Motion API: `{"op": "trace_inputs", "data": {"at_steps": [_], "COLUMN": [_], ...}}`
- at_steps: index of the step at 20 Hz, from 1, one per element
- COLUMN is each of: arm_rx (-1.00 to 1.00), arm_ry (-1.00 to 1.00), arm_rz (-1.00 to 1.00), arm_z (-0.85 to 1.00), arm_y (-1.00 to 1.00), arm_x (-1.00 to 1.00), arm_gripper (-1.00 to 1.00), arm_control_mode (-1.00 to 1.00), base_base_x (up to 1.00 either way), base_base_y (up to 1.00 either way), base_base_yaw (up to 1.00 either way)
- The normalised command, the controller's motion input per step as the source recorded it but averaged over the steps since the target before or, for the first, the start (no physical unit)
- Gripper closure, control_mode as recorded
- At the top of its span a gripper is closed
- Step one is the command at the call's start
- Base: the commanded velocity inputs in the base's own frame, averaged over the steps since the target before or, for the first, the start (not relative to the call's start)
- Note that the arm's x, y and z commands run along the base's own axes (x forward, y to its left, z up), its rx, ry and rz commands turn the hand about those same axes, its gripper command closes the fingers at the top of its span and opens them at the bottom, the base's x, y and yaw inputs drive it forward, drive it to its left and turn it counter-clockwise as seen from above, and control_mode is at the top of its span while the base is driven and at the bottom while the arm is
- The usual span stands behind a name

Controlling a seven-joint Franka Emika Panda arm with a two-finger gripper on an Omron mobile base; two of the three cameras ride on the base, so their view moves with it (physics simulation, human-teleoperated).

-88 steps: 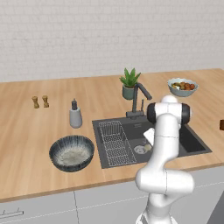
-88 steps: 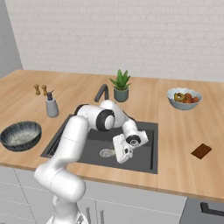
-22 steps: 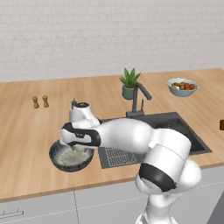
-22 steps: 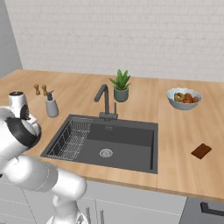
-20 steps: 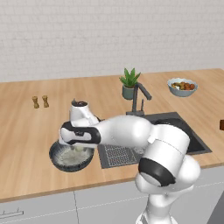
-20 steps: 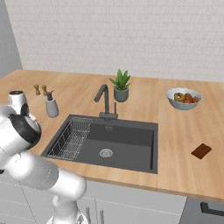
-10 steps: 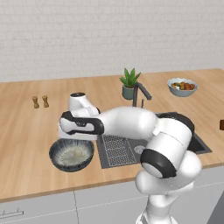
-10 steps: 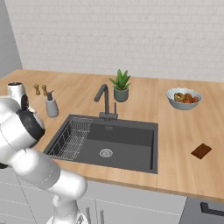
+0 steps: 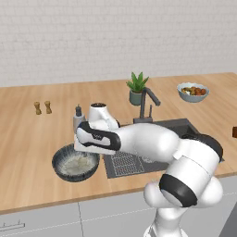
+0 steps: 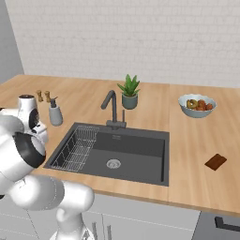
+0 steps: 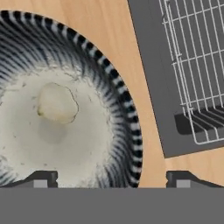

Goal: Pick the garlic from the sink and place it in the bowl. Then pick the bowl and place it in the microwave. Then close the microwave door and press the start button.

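The garlic [image 11: 57, 103], a small cream bulb, lies loose on the pale inside of the bowl [image 11: 120, 98]. The bowl [image 9: 62, 159] stands on the wooden counter left of the sink [image 9: 185, 127]. My gripper [image 11: 111, 180] hangs just above the bowl with its jaws open wide, one fingertip over the bowl's inside and the other past its rim, and nothing between them. In the left base view the white hand covers the bowl's right rim. The sink [image 10: 136, 150] holds a wire rack [image 10: 77, 147] on its left side. The microwave and its door are out of view.
A grey faucet [image 9: 147, 104] and a potted plant [image 9: 137, 88] stand behind the sink. A soap bottle [image 9: 78, 118] is close behind the hand, two shakers [image 9: 41, 107] farther left. A fruit bowl [image 10: 197, 106] and a brown block [image 10: 215, 161] sit right of the sink.
The jaws have opened over the bowl and the hand has lifted a little. The garlic now lies free in the bowl.
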Motion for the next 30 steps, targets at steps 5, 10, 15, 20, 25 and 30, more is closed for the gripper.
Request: {"op": "trace_inputs", "data": {"at_steps": [5,10,15,20,25,30], "arm_rx": [0.00,0.00,-0.01,0.00,0.00,-0.01], "arm_ry": [0.00,0.00,0.02,-0.01,-0.08,-0.07], "arm_rz": [0.00,0.00,0.00,0.00,0.00,0.00], "arm_z": [-0.48,-0.40,-0.34,0.03,0.71,1.00], "arm_y": [0.28,0.13,0.04,-0.19,-0.23,-0.14], "arm_x": [0.21,0.04,0.00,-0.26,-0.37,-0.38], "arm_gripper": [-1.00,-1.00,1.00,1.00,1.00,1.00], "arm_control_mode": [-1.00,-1.00,-1.00,-1.00,-1.00,-1.00], "base_base_x": [0.00,0.00,0.00,0.00,0.00,0.00], "base_base_y": [0.00,0.00,0.00,0.00,0.00,0.00], "base_base_yaw": [0.00,0.00,0.00,0.00,0.00,0.00]}}
